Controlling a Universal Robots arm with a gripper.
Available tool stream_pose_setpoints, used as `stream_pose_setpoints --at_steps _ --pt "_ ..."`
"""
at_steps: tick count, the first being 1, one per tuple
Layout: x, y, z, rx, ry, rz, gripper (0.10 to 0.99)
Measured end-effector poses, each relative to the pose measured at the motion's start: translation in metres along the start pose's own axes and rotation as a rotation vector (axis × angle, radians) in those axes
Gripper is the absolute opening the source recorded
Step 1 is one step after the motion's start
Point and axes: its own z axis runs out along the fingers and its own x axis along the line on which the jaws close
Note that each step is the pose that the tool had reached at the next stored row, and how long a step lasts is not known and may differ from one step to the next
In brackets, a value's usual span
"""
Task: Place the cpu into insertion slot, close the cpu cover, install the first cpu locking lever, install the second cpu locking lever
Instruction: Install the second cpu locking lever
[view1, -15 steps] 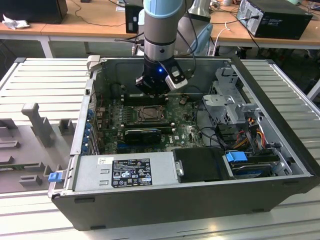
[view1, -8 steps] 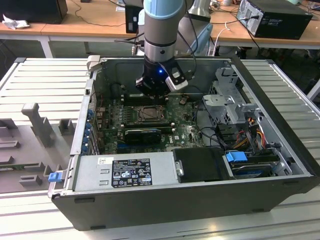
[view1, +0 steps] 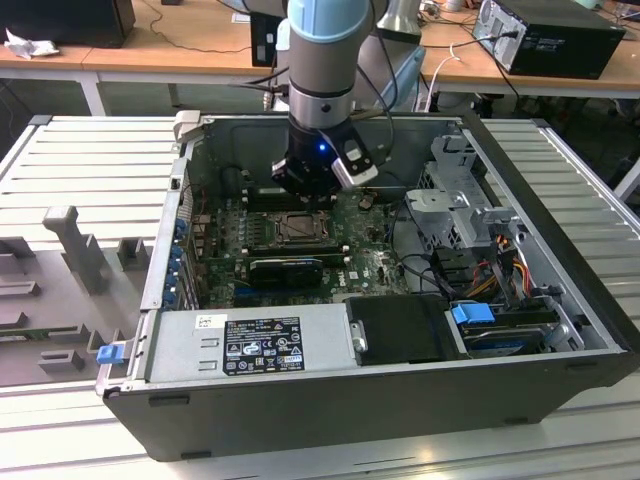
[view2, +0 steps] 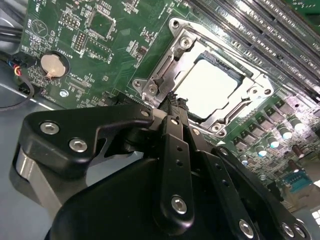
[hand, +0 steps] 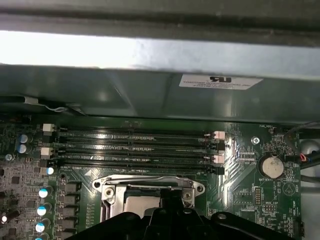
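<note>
Your gripper hangs low inside the open computer case, near upper centre of the exterior view. In the second wrist view its black fingers meet at the tips, pressed together, nothing seen between them, right at the near edge of the insertion slot. The cpu lies flat in that slot, centre-right of frame, glaring pale. The cpu cover is down, framing the chip. The memory slots run across mid-frame in the first wrist view.

your arm is silver with a pale blue joint cap; black gripper links carry silver screws.
</note>
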Motion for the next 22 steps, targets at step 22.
stream_pose_setpoints --at_steps 22 --pt "-0.0001 -0.0057 -0.0185 0.0 0.0 0.0 0.106"
